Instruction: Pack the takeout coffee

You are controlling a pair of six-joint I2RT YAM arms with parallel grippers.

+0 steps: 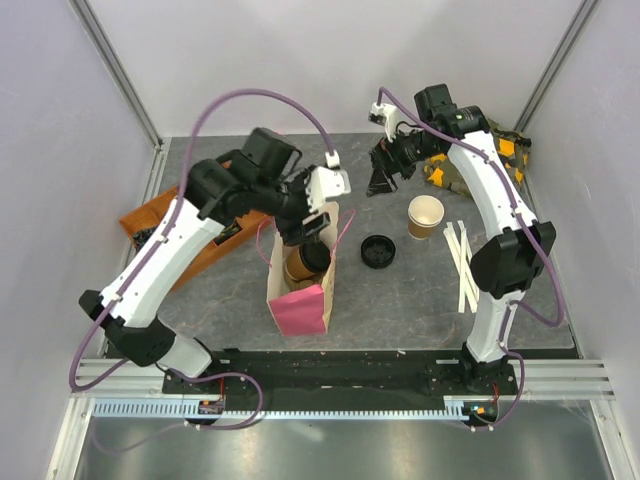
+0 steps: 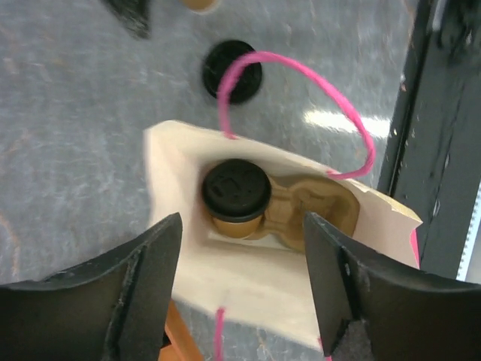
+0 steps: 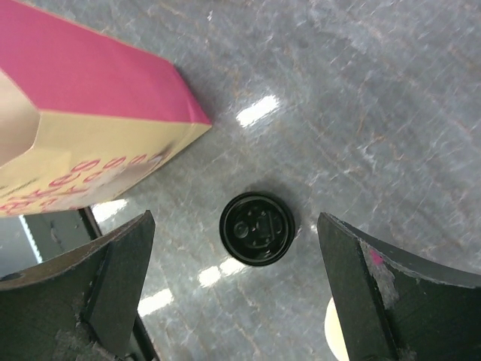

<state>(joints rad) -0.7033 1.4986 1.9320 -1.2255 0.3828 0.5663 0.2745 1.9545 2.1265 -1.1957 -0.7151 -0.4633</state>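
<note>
Grey table (image 1: 420,300), bag (image 2: 180,248) holding takeout coffee (image 2: 236,192) (black-lidded); left fingers (image 2: 143,286) and right fingers (image 3: 113,278) apart.

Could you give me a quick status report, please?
Both open, empty: left gripper over bag, right gripper over loose lid. Lidded takeout coffee seated in carrier inside bag. No obstruction.

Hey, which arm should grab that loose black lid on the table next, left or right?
Right, probably. The right gripper hangs open with the loose lid framed between its jaws, while the left gripper is over the bag, above the lidded cup.
</note>
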